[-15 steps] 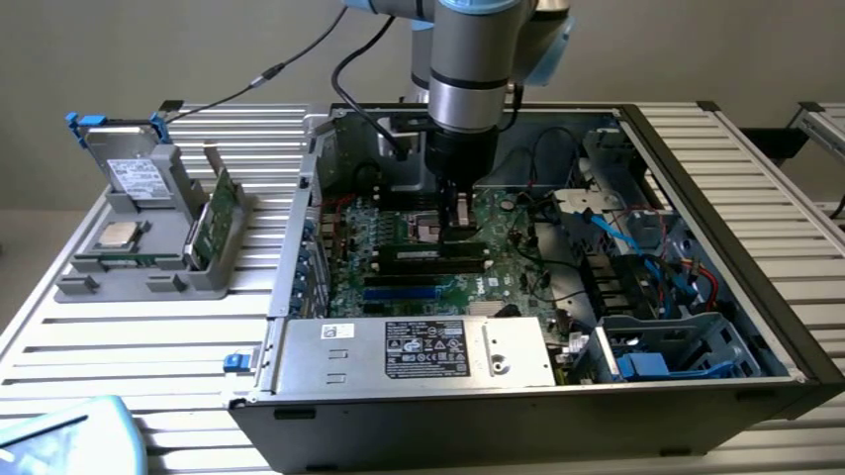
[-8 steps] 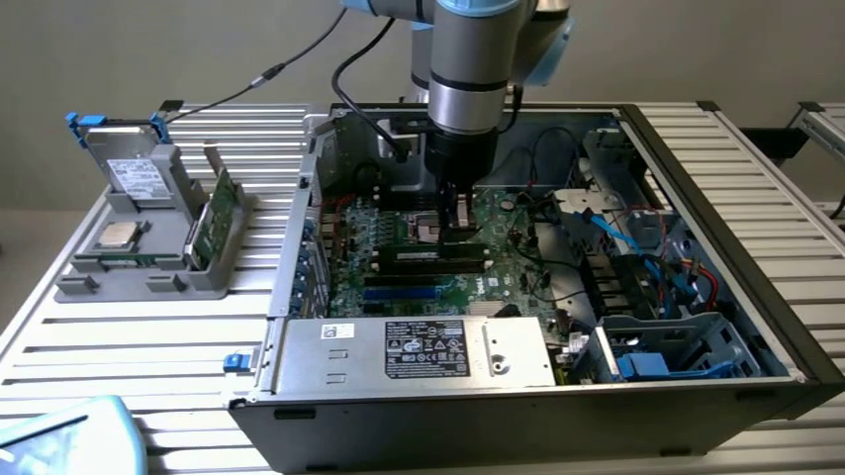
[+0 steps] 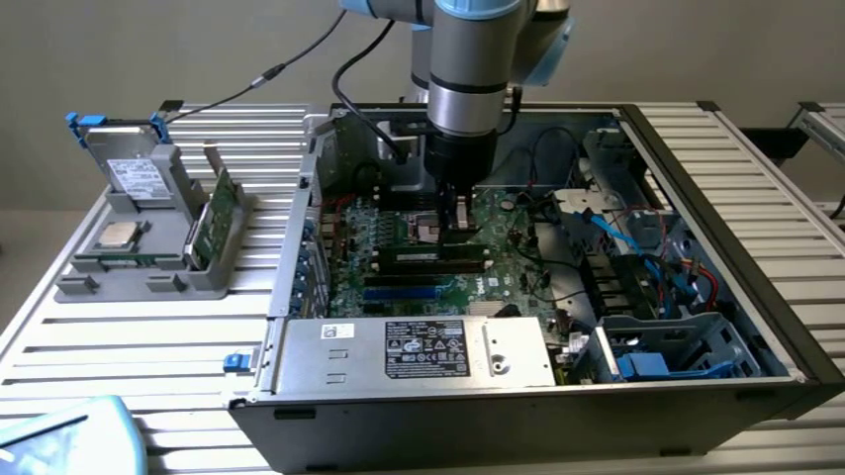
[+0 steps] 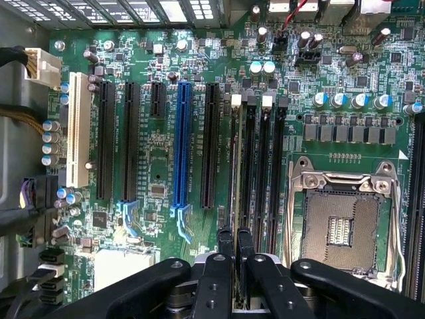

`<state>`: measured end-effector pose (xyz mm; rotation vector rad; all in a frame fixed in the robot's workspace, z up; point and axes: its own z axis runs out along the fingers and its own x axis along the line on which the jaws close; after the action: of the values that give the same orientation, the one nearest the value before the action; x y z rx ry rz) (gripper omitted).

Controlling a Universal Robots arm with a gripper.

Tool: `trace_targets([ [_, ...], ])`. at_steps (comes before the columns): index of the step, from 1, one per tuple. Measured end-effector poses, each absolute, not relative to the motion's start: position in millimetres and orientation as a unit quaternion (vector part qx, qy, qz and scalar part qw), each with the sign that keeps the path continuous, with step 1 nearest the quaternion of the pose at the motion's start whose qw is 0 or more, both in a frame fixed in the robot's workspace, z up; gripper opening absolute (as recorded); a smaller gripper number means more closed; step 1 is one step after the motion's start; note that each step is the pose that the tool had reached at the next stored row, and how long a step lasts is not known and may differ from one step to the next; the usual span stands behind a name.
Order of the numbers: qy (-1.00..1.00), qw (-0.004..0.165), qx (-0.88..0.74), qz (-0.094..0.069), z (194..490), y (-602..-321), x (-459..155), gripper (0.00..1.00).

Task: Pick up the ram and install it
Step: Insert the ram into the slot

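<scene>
1. My gripper [image 4: 235, 234] is pressed almost together, pinching the ram [image 4: 234, 166]. The thin green stick stands on edge and runs straight out ahead of my fingers.
2. The ram lines up with the outermost memory slot on the motherboard [image 4: 159, 153]. I cannot tell whether it is seated.
3. More black memory slots [image 4: 262, 166] lie just beside it, with the open processor socket [image 4: 345, 226] near on that same side.
4. On my other side are long card slots, among them a blue slot [image 4: 180, 146].
5. I reach down into the open computer case [image 3: 528, 416] on the tabletop [image 3: 133, 336]. A grey holder [image 3: 145, 267] sits well apart from me, outside the case.
</scene>
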<state>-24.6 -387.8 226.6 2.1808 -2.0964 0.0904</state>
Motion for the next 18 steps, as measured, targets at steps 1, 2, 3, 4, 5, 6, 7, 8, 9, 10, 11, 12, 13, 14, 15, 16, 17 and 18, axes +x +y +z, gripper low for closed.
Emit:
trace_targets([
  [1, -0.692, 0.058, 0.719, 0.03, 226.6, -387.9, -24.7, 0.14],
  [2, -0.691, 0.058, 0.719, 0.03, 226.5, -387.9, -24.7, 0.14],
  [3, -0.691, 0.057, 0.719, 0.03, 226.2, -387.8, -24.7, 0.14],
  [4, -0.691, 0.057, 0.719, 0.03, 226.0, -387.8, -24.7, 0.14],
  [5, -0.692, 0.058, 0.719, 0.03, 225.9, -387.9, -24.8, 0.14],
  [6, -0.692, 0.058, 0.719, 0.03, 225.2, -387.9, -24.9, 0.14],
  [7, -0.691, 0.058, 0.719, 0.03, 224.3, -387.9, -24.8, 0.14],
  [8, -0.691, 0.058, 0.719, 0.03, 224.2, -387.9, -24.8, 0.14],
  [9, -0.691, 0.058, 0.719, 0.03, 224.1, -387.9, -24.8, 0.14],
  [10, -0.691, 0.058, 0.719, 0.03, 223.9, -387.9, -24.8, 0.14],
  [11, -0.691, 0.058, 0.719, 0.03, 223.8, -387.9, -24.8, 0.14],
  [12, -0.691, 0.058, 0.719, 0.03, 223.6, -387.9, -24.8, 0.14],
  [13, -0.691, 0.058, 0.719, 0.03, 223.5, -387.9, -24.9, 0.14],
  [14, -0.691, 0.058, 0.719, 0.03, 223.4, -387.9, -24.8, 0.14],
  [15, -0.691, 0.058, 0.719, 0.03, 223.3, -387.9, -24.8, 0.14],
  [16, -0.691, 0.058, 0.719, 0.03, 223.3, -387.9, -24.8, 0.14],
  [17, -0.691, 0.058, 0.719, 0.03, 223.2, -387.9, -24.8, 0.14],
  [18, -0.692, 0.058, 0.719, 0.03, 223.2, -387.9, -24.9, 0.14],
])
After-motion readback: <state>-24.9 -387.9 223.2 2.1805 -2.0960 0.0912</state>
